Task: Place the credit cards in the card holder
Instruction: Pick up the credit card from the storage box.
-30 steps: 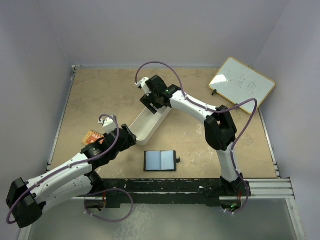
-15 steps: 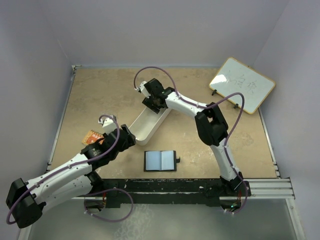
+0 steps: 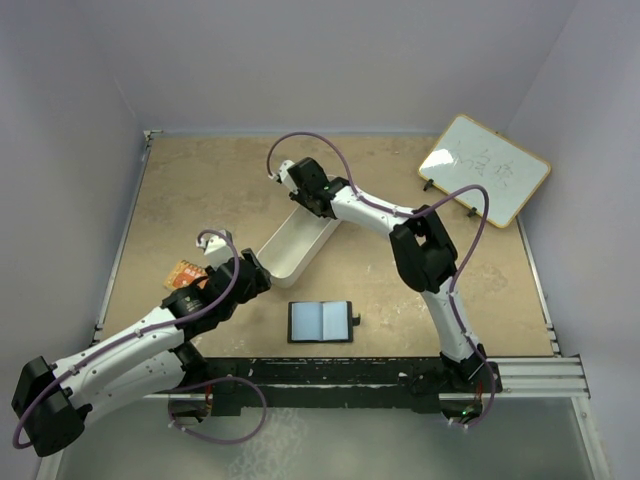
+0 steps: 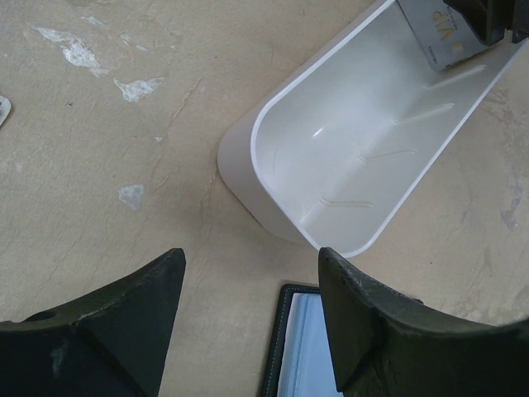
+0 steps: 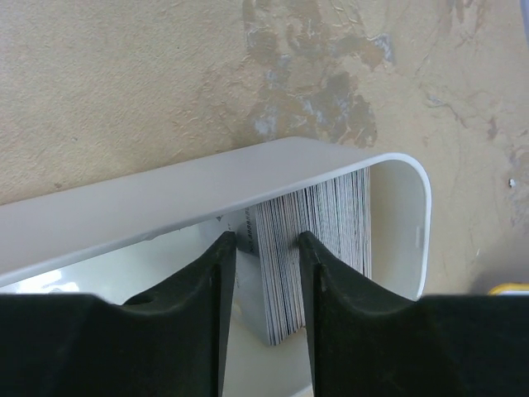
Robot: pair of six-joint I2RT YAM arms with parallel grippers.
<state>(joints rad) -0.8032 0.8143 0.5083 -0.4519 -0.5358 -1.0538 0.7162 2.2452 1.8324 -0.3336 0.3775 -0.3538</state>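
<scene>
Jaws of right gripper [image 5: 264,241] straddle grey-silver plastic cards [image 5: 335,223] in white oblong tray [image 5: 165,203]; cannot tell if clamped; pinch few, lift straight.

From my seat, the tray [image 3: 290,250] lies slantwise mid-counter [image 3: 200,190]. The credit cards [image 5: 331,215] stand on edge, packed into its far right end, and the right claw [image 5: 264,256] straddles part of that stack from above. I see the card holder [image 3: 322,321] lying flat just in front of the tray's near end, and the left claw [image 4: 248,265] hangs left of that end. A whiteboard [image 3: 484,168] stands at the far right, well apart, and a small packet [image 3: 185,272] lies left of the left arm.
</scene>
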